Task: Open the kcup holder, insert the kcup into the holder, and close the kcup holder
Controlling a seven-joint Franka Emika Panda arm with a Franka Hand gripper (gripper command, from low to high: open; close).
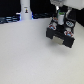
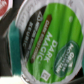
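Observation:
The kcup [image 2: 50,45] fills the wrist view: a white-rimmed pod with a green "Dark Magic" lid that faces the camera. One teal finger pad [image 2: 14,41] lies against its rim; the other finger is out of view. In the exterior view my gripper [image 1: 61,26] hangs right over the dark boxy kcup holder [image 1: 61,39] at the exterior view's right. The pod itself is too small to make out there. The gripper appears shut on the kcup. I cannot tell how far the holder's drawer stands open.
A tall white bottle-like post [image 1: 25,10] stands at the back on the exterior view's left. The holder sits on a pale table [image 1: 30,60]. A red patch [image 2: 4,7] shows at a corner of the wrist view.

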